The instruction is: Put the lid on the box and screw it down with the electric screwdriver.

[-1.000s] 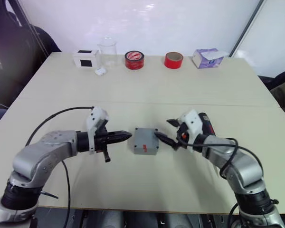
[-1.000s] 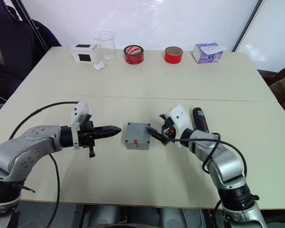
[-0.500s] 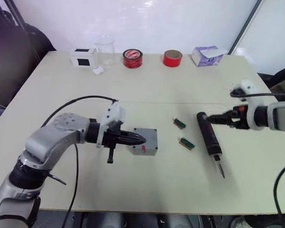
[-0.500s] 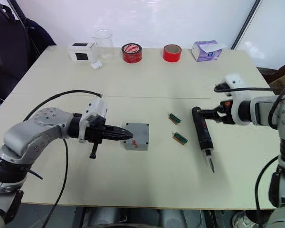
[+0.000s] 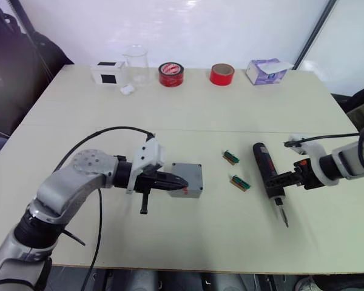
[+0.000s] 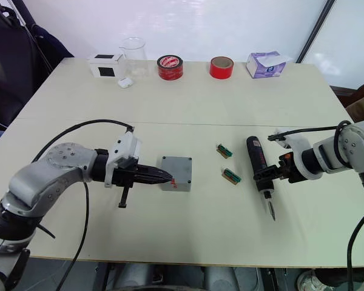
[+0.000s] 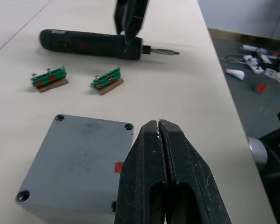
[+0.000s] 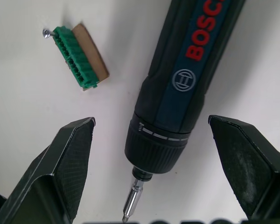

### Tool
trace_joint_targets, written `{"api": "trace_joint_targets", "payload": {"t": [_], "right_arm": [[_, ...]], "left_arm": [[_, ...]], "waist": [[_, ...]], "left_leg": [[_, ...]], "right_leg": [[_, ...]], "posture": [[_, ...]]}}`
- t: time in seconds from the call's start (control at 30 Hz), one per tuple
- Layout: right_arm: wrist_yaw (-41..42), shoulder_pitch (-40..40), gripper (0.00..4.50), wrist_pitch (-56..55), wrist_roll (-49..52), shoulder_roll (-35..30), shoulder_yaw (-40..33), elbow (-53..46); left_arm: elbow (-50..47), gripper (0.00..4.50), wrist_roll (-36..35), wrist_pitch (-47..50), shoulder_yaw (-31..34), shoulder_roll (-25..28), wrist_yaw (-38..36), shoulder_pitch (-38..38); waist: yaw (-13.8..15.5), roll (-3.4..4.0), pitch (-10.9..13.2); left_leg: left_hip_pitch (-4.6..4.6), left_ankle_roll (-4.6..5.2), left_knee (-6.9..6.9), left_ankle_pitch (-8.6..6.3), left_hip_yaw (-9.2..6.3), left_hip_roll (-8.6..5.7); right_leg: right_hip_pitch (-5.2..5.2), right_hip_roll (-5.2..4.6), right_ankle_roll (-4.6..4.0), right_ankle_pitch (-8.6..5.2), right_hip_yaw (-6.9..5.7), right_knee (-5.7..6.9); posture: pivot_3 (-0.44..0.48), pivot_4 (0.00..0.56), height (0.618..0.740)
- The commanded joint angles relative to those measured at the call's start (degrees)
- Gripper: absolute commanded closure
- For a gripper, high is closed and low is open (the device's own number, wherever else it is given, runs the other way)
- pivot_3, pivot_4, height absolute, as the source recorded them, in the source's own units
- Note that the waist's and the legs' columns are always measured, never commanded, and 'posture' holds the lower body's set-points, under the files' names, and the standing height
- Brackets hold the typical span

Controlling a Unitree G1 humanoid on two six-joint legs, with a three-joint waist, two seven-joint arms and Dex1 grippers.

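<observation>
A: Far left of the table, a white box with a black label [image 5: 107, 73], then a clear glass beaker [image 5: 137, 65] that looks to have nothing in it, with a small white piece [image 5: 127, 90] just in front of it.

B: And nearer us, the left gripper [image 5: 178, 181]?

A: Fingers pressed together, black and tapering, lying low over the near left part of the box [image 5: 190, 177]. Touching or just above it, I can't say.

B: The box itself?

A: Mid-table, square, grey, matte plastic, with the lid [image 7: 79, 156] sitting flat on top. Plain face, round holes at the corners, a small red mark on the near side.

B: Behind it?

A: Two tape rolls at the far edge, one red with white print [image 5: 171, 75] that I can't read, one plain red [image 5: 221, 74]. Further right, a purple tissue box [image 5: 266, 71].

B: Now the small bits right of the box.

A: Two green terminal blocks [image 5: 235, 170] on brown backing, ridged plastic, lying apart from each other between the box and the tool.

B: And the tool?

A: The electric screwdriver [image 5: 266, 169] lies flat on the table, dark cylinder, metal bit pointing toward the near edge. The right wrist view reads BOSCH in red on the body.

B: Right gripper [image 5: 287, 180]?

A: Spread wide, textured pads either side of the screwdriver's collar, not closed on it.
</observation>
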Motion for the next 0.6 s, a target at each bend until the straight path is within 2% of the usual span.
{"api": "trace_joint_targets", "payload": {"t": [0.03,0.33,0.4,0.43,0.53,0.6], "right_arm": [[0.5,-2.6,0.26,0.3,-1.9,0.4,2.7,2.2],[5.1,-9.1,0.26,-0.3,-11.5,7.4,12.1,11.4],[7.0,-9.1,0.91,-1.3,-13.3,7.2,14.8,11.1],[7.3,-9.0,1.00,-1.0,-13.9,7.4,15.4,11.4],[9.0,-8.5,2.15,-1.1,-16.0,7.6,17.4,11.4],[9.9,-8.5,2.61,-1.7,-17.6,7.5,18.5,11.4]], "left_arm": [[-2.7,4.50,0.1,0.3,1.9,-0.3,2.3,1.4],[-6.6,4.50,-1.5,3.1,4.6,-0.4,7.4,4.8],[-7.5,4.50,-2.0,3.7,5.3,-0.4,8.3,5.7],[-7.8,4.50,-2.0,4.0,5.7,-0.4,8.8,6.2],[-8.1,4.50,-2.1,4.2,6.1,-0.6,9.6,6.6],[-7.8,4.50,-2.1,4.3,6.0,-0.8,10.0,6.3]], "waist": [[0.0,0.00,0.0],[0.0,-0.01,0.0],[0.0,-0.03,0.0],[0.0,-0.07,0.0],[0.0,-0.15,-0.1],[0.1,-0.19,-0.1]], "left_leg": [[0.00,0.00,0.00,0.00,0.00,0.00],[0.00,0.00,0.02,0.00,0.01,0.00],[0.00,0.00,0.02,0.00,-0.01,0.01],[0.01,0.00,0.02,0.00,-0.01,0.01],[0.03,-0.01,0.04,0.00,-0.03,0.01],[0.05,-0.01,0.04,0.00,-0.04,0.01]], "right_leg": [[0.00,0.00,0.00,0.00,0.00,0.00],[0.00,0.02,0.01,0.01,0.00,0.03],[0.00,0.02,0.01,0.01,-0.02,0.03],[0.02,0.02,0.01,0.01,-0.03,0.02],[0.06,0.02,0.01,0.01,-0.04,0.03],[0.09,0.02,0.01,0.01,-0.04,0.02]], "posture": [[0.000,0.150,0.740],[0.000,0.150,0.740],[0.000,0.150,0.740],[0.000,0.150,0.740],[0.000,0.150,0.740],[0.000,0.150,0.740]]}}
